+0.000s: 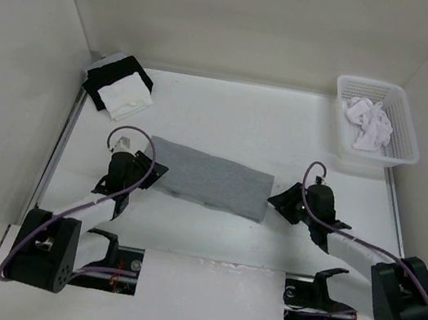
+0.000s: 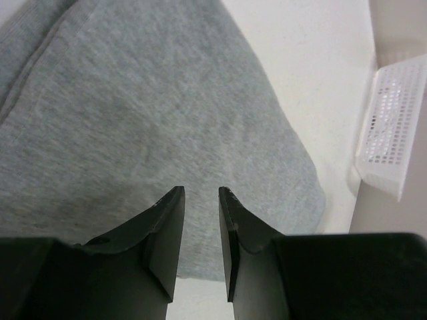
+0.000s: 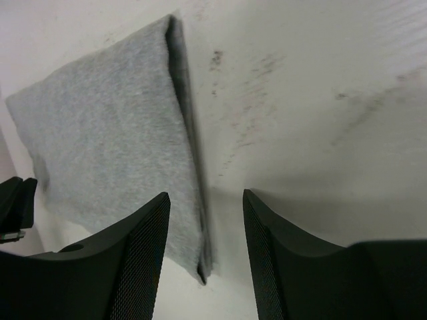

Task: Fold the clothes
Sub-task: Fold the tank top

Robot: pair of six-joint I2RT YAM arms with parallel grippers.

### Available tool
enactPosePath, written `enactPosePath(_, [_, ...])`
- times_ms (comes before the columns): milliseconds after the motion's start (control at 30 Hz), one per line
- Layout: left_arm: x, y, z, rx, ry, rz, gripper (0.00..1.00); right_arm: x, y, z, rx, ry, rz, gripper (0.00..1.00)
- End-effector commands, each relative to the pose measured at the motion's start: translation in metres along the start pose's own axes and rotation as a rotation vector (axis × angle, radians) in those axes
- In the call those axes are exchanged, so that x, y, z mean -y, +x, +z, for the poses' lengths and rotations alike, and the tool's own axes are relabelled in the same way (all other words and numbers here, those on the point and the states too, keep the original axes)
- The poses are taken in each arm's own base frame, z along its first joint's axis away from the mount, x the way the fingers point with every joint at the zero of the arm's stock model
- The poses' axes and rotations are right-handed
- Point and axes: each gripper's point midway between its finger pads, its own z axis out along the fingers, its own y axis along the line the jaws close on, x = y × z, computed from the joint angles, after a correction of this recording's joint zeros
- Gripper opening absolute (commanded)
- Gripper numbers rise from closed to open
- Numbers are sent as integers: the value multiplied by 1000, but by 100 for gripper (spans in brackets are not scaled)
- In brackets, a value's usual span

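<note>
The shirt (image 1: 210, 180) lies on the surface (image 1: 229, 121), folded into a strip between the arms. The left pincer (image 2: 201, 193) hovers half-parted over one end, the right pincer (image 3: 205, 195) about half open at the other, likely readying another fold.

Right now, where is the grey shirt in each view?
Top external: grey shirt mid-frame.
Left wrist: grey shirt fills the upper left.
Right wrist: grey shirt on the left half.
Shared landmark: white basket, far right in the left wrist view; absent from right wrist.

Left end of the grey shirt (image 1: 211, 178) is hidden under the left gripper (image 1: 158, 173); white basket (image 2: 390, 127) beyond the shirt gets cropped.
</note>
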Motion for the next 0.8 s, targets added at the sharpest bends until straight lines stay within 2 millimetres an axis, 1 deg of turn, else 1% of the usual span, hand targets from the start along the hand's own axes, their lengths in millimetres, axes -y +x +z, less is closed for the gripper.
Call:
enactPosePath(0, [26,-15,-7,56,64,61,26,-14,7,10,-50,-55,-8,53])
enactPosePath(67, [32,-19,-12,78,73,76,26,-18,10,17,-71,-63,-6,51])
enactPosePath(200, [41,-26,-21,126,80,108,27,-22,17,28,-97,-69,35,40])
enactPosePath(267, [47,-27,-23,135,93,118,27,-26,20,31,-111,-90,55,30])
enactPosePath(367, [54,-23,-25,127,111,125,27,-27,19,30,-97,-114,73,8])
enactPosePath(400, [57,-21,-25,121,118,127,27,-28,16,25,-78,-124,73,3])
enactPosePath(433, [59,-18,-25,114,124,130,27,-26,10,18,-43,-133,79,1])
enactPosePath(467, [61,-15,-25,107,132,131,27,-24,2,11,-8,-135,84,0])
enactPosePath(567, [69,-1,-24,80,145,145,27,-15,-19,-21,79,-106,63,0])
enactPosePath(633, [79,12,-23,56,161,163,27,-15,-29,-42,121,-77,25,0])
enactPosePath(700, [91,27,-21,28,187,181,27,-23,-41,-62,181,-64,-4,1])
enactPosePath(767, [104,41,-21,5,215,196,28,-39,-44,-74,193,-66,-34,1])
